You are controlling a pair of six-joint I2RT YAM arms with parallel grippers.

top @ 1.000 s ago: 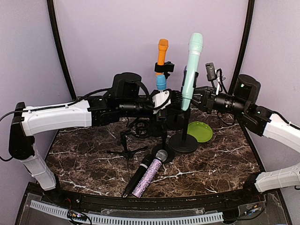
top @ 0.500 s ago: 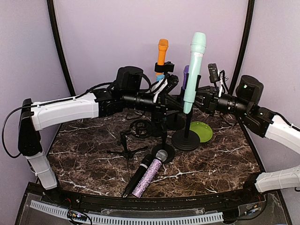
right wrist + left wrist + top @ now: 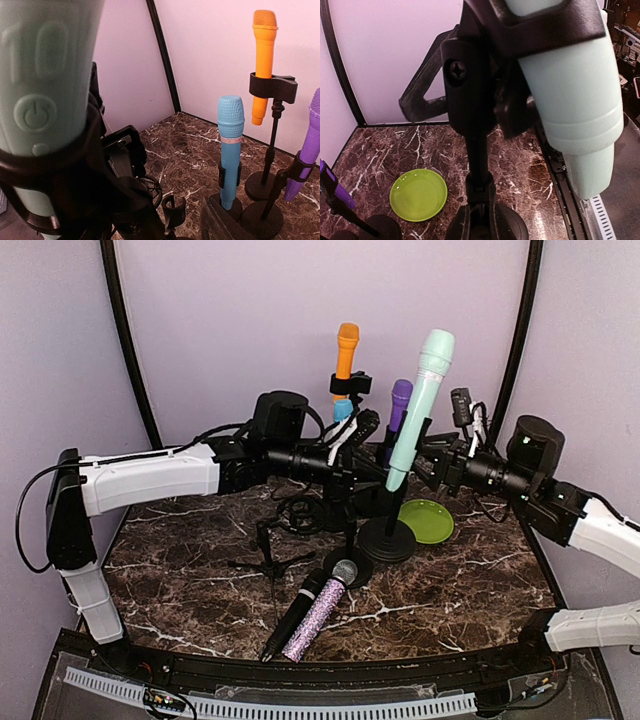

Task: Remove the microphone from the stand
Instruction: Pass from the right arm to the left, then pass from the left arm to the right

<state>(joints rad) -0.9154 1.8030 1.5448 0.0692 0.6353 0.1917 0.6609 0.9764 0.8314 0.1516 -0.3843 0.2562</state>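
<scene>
While left gripper [image 3: 368,430] sits pinched shut by the stand [image 3: 388,540], likely bracing it, mint microphone [image 3: 420,400] is clipped in toward tabletop's [image 3: 480,580] far edge; right gripper [image 3: 425,462] opening up.

Desk [image 3: 470,580]: green plate [image 3: 427,521] rear R. Upright in clips: orange mic [image 3: 346,348], purple mic [image 3: 399,405], blue mic [image 3: 230,135]. Lying side by side: black mic [image 3: 295,613], glitter mic [image 3: 322,610].

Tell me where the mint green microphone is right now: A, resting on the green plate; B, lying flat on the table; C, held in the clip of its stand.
C: in the left wrist view the black clip wraps around the body of the mint green microphone, whose lower end hangs free below it.
</scene>
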